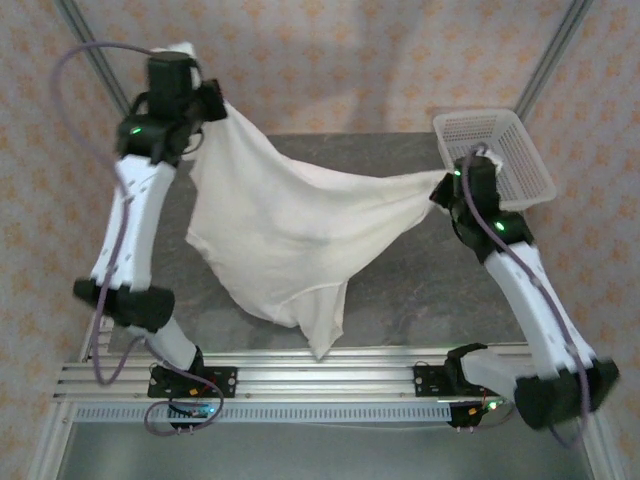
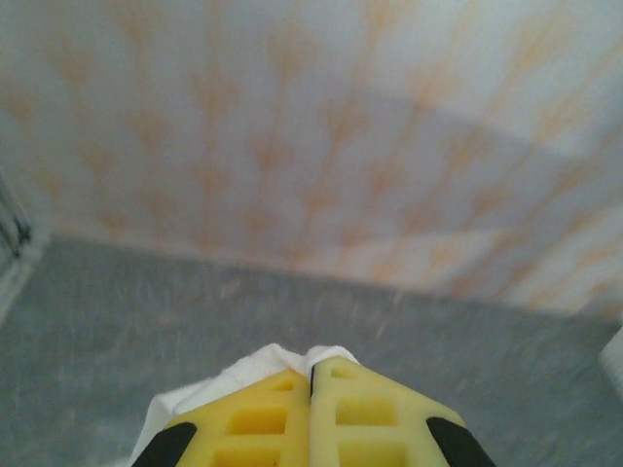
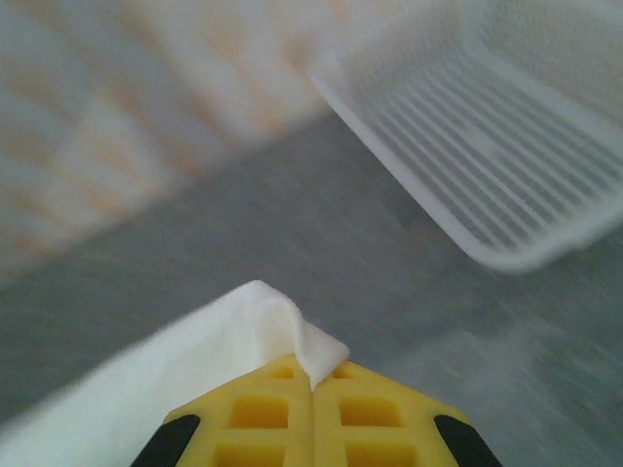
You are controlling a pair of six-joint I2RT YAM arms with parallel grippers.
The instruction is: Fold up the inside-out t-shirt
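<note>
Hanging over the grey table (image 1: 430,290), the white t-shirt (image 1: 290,230) droops to a point at lower centre of the top view, stretched between two arms. The right gripper (image 3: 311,377), at centre right, and the left gripper (image 2: 311,375), raised at upper left, each pinch a bit of its fabric, fingers pressed together. A mesh basket (image 1: 515,150) sits at upper right.
</note>
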